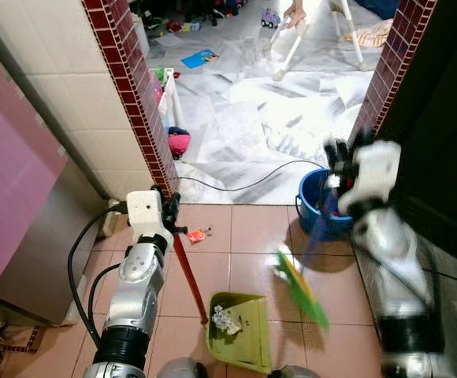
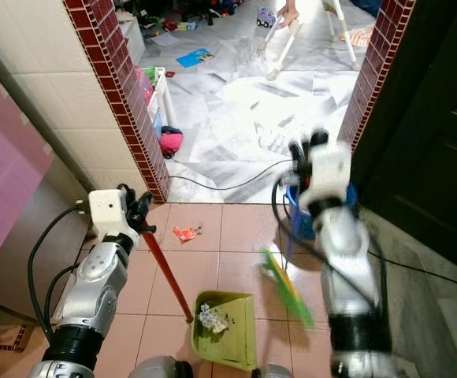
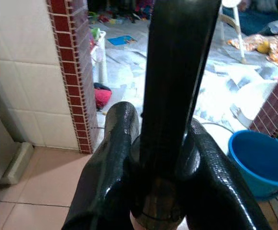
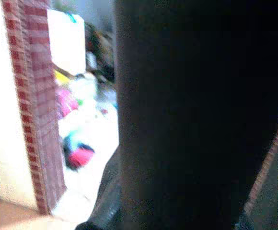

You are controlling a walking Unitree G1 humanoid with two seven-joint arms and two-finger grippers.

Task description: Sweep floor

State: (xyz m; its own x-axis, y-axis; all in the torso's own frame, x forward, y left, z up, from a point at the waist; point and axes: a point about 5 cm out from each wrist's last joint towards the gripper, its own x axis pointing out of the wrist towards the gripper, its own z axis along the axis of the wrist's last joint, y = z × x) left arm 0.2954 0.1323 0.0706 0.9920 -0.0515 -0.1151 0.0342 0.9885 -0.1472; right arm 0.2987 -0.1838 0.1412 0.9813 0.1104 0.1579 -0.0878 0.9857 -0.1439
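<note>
- Green dustpan (image 1: pixel 240 329): you have it on the tiled floor (image 1: pixel 244 236), crumpled litter inside.
- Left end effector (image 1: pixel 169 211): pinching the dustpan's red handle (image 1: pixel 189 276).
- Right end effector (image 1: pixel 347 153): blurred; fingers' state cannot be told.
- Green broom (image 1: pixel 301 287): blurred, beside the dustpan.
- Blue bucket (image 1: pixel 317 206): just behind the broom.

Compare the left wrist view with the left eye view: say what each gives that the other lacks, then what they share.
Left wrist view alone: a close look at the left gripper, its black fingers clamped around the dark handle.

Left eye view alone: the green dustpan on the tiles with white scraps in it, a red wrapper on the floor, the blurred right gripper and the green broom.

Both: the blue bucket, the red-tiled wall edge and the littered room beyond.
</note>
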